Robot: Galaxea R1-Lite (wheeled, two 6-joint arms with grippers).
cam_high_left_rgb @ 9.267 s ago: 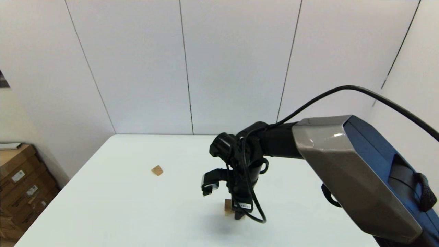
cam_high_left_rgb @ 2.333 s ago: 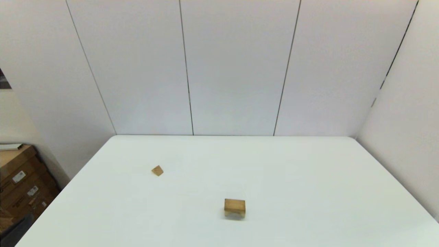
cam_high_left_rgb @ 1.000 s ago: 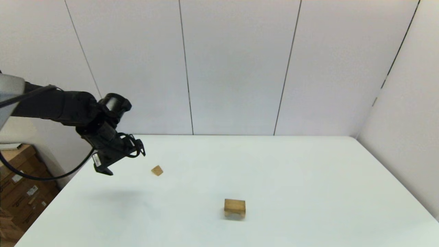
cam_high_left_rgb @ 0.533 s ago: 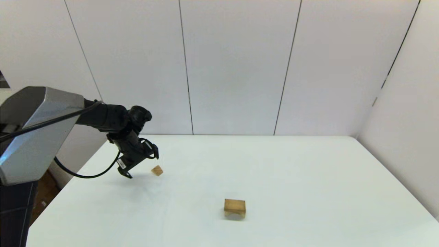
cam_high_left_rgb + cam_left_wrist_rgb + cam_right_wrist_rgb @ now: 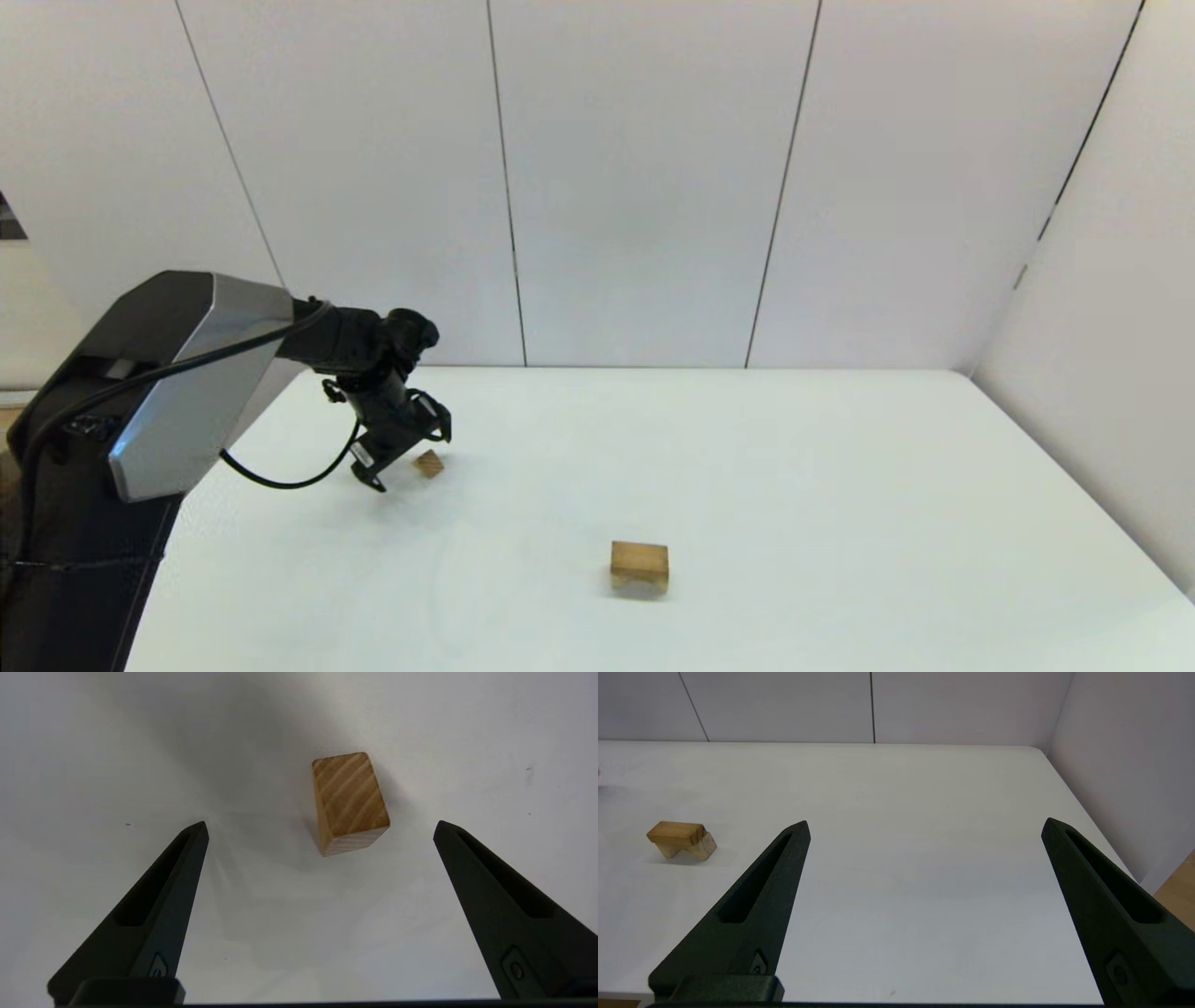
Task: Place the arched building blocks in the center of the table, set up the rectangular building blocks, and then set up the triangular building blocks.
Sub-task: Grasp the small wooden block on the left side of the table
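The small striped triangular block [image 5: 428, 463] lies on the white table [image 5: 840, 485] at the far left. My left gripper [image 5: 409, 457] hangs open just above it. In the left wrist view the wedge [image 5: 349, 802] sits a little ahead of the open gripper [image 5: 320, 822], between the lines of its two fingers and touching neither. Near the table's middle front, the rectangular block [image 5: 639, 558] rests on top of the arched block [image 5: 640, 582]. The right wrist view shows the bar [image 5: 675, 832] on the arch [image 5: 704, 847] far off to one side of my open, empty right gripper [image 5: 925, 821].
My left arm's grey housing [image 5: 177, 392] covers the table's left edge. Panelled walls stand behind the table and along its right side [image 5: 1102, 327]. The right wrist view shows the table's right edge [image 5: 1087, 812] with floor beyond it.
The left arm has swung right and down, and its gripper now hangs at the triangular block. The blocks have not moved. The right arm left the head view earlier.
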